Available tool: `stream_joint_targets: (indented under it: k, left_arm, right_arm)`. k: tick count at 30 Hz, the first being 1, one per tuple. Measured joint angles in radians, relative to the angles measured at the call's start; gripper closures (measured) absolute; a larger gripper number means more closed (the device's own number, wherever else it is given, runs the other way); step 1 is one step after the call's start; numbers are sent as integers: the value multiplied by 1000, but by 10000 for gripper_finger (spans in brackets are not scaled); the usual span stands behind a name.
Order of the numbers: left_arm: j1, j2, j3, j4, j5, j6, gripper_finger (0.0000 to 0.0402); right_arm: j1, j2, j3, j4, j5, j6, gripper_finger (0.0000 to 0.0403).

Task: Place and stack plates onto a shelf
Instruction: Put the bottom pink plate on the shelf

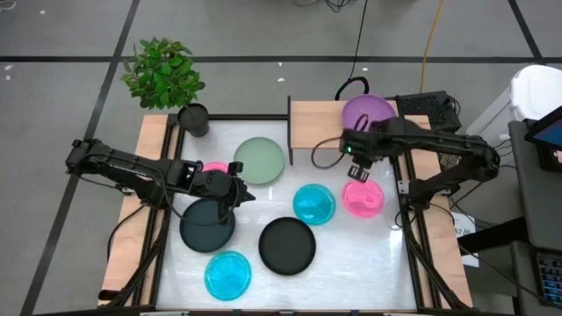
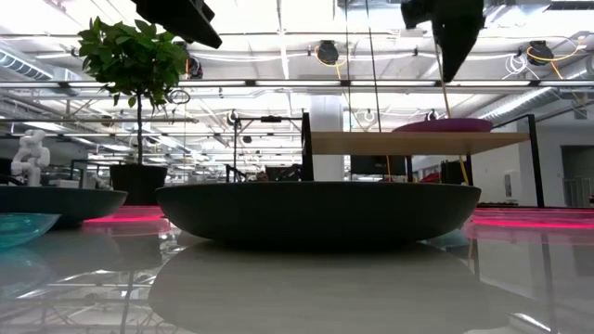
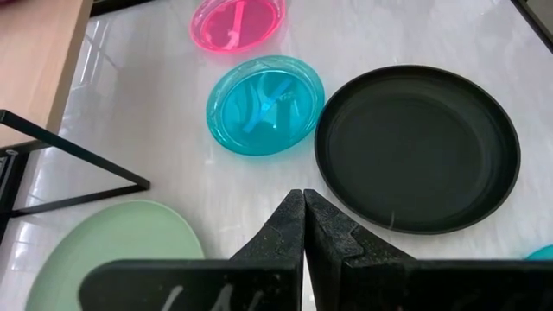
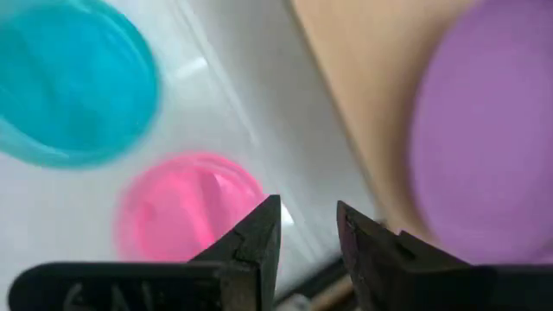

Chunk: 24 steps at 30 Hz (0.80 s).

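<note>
Purple plate on shelf, beside right pincer.

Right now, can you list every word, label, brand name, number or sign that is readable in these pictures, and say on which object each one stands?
None can be read.
The plates, such as the purple plate on the shelf and the black plate, are plain.
The left gripper and right gripper show no markings.
Room fixtures in the low view are too small to show any text.
</note>
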Motion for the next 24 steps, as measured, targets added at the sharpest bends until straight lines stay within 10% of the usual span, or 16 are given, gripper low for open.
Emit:
stream_joint_targets:
  k: [11,24]
  left_arm:
    - [0,0,0,0,0,-18,398]
    - [0,0,0,0,0,-36,398]
  right_arm:
    - [466,93,0,28,42,376,303]
    - [721,193,-67,74,32,649,303]
